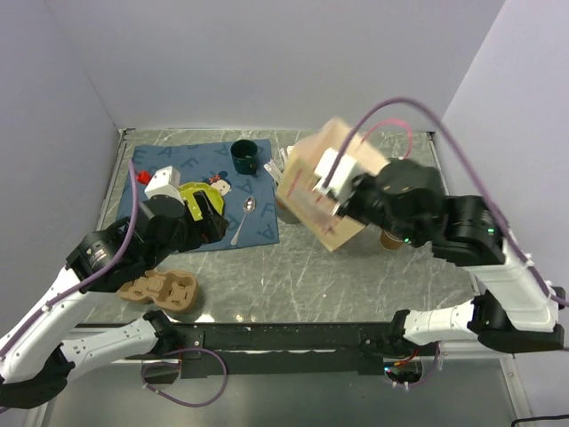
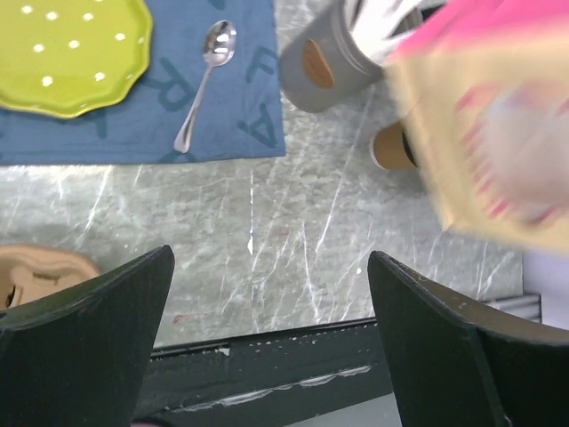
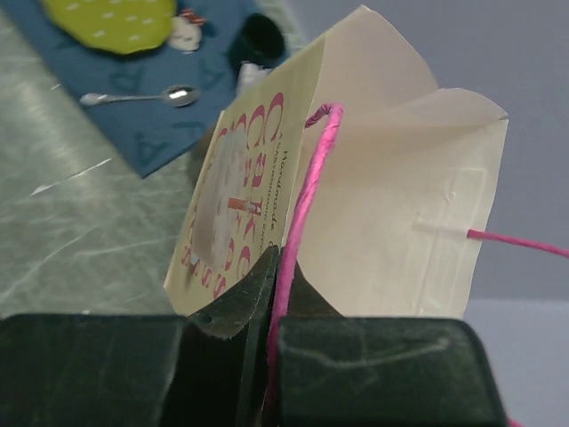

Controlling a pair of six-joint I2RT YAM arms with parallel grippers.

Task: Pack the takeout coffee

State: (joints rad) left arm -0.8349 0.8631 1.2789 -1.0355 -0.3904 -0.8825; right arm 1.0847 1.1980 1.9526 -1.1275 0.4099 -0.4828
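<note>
Hovering over grey marbled tabletop (image 1: 293, 267) w/ pale lilac walls (image 1: 267, 62) round it, left gripper (image 2: 267, 307) fingers wide apart, empty, right gripper (image 3: 267, 294) pinched shut on paper bag (image 3: 391, 222) rim, bag off the surface, takeout coffee (image 2: 389, 147) on tabletop beside grey holder (image 2: 320, 62), pt hidden by bag, blue mat (image 2: 116, 133) back-left

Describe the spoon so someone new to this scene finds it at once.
Start at the blue placemat at the far left of the table. Near its right edge, beside the yellow-green plate, lies the spoon, its bowl toward the dark green mug. It is the only slim, shiny metal piece among the crockery.
</note>
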